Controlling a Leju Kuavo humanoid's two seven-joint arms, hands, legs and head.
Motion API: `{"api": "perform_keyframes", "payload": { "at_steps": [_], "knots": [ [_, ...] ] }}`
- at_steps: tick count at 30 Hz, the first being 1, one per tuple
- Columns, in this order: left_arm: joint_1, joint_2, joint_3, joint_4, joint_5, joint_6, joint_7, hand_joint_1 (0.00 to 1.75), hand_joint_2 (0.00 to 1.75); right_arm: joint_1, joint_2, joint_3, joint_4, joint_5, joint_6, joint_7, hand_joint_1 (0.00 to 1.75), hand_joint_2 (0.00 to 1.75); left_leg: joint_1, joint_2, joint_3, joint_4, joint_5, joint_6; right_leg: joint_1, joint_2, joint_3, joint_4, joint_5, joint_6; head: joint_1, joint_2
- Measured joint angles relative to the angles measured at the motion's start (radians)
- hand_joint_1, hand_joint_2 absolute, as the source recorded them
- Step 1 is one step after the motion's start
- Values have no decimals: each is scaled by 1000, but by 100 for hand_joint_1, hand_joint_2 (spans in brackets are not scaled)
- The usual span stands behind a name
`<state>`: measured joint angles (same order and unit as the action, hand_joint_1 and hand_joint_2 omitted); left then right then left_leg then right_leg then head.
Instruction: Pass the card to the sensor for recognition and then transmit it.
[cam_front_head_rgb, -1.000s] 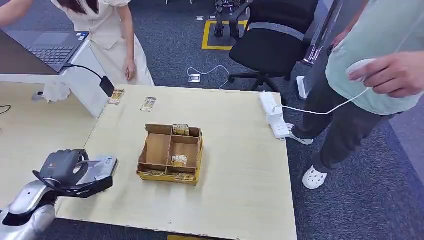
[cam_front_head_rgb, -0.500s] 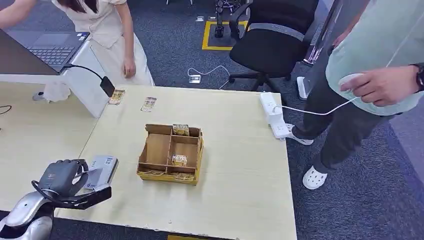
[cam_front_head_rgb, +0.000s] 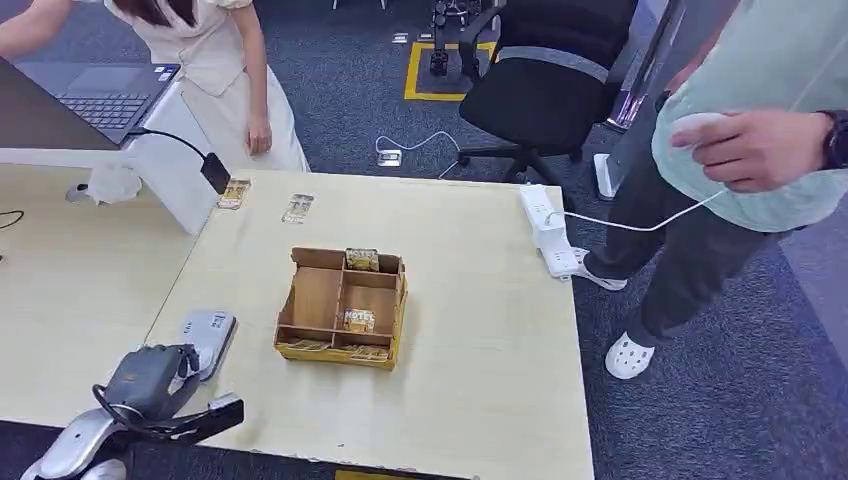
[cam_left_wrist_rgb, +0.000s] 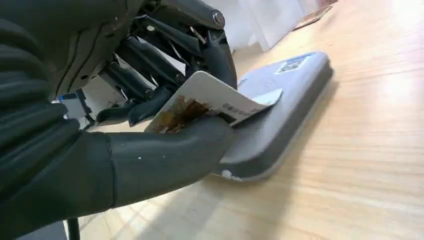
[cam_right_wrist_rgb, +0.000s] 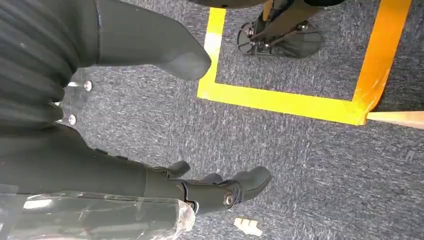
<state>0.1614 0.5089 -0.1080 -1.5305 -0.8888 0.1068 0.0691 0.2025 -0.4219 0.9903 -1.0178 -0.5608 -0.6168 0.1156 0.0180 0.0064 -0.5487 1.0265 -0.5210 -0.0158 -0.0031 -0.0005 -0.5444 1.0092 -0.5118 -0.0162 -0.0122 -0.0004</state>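
High head view; close wrist views.

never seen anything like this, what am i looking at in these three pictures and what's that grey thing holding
This is a humanoid robot with two silver arms and many-fingered hands. The wide picture is from a camera high on its body, looking down at a wooden table. The other two come from cameras at its wrists.

The grey thing is the robot's left hand. The left wrist picture shows it up close, pinching a card between thumb and fingers, just above a flat grey card reader lying near the table's edge.

A cardboard box with compartments holding more cards sits mid-table, and a white power strip lies at the far right edge.

The right wrist picture shows the right hand hanging over grey carpet, fingers apart, holding nothing.

Two people stand nearby.
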Motion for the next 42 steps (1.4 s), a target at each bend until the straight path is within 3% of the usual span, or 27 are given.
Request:
{"api": "perform_keyframes", "payload": {
  "at_steps": [7,13,18,26,42],
  "knots": [
    [4,-11,-28,0,3,18,4,175,175,0,0,-2,0,4,0,1,0,175,0,0,1,0,0,0,0,0,1,0,0,0,0,0],
    [-13,-40,-29,2,123,154,-113,175,175,0,0,-2,0,18,3,-8,0,175,0,-1,1,0,0,0,0,-1,0,0,0,0,0,0],
    [-135,-45,16,2,156,182,-153,175,175,-9,0,0,4,24,17,-19,0,175,0,-1,1,0,1,-1,0,-1,0,0,1,0,0,0],
    [-364,-31,37,28,145,179,-154,175,175,-30,5,9,30,28,35,-32,0,175,0,-1,0,1,2,-1,0,-1,0,1,1,0,0,0],
    [-532,-22,15,109,98,185,-115,175,175,-47,11,25,47,27,41,-35,0,175,0,0,-1,1,2,-1,0,0,-2,0,1,0,0,0]
  ]
}}
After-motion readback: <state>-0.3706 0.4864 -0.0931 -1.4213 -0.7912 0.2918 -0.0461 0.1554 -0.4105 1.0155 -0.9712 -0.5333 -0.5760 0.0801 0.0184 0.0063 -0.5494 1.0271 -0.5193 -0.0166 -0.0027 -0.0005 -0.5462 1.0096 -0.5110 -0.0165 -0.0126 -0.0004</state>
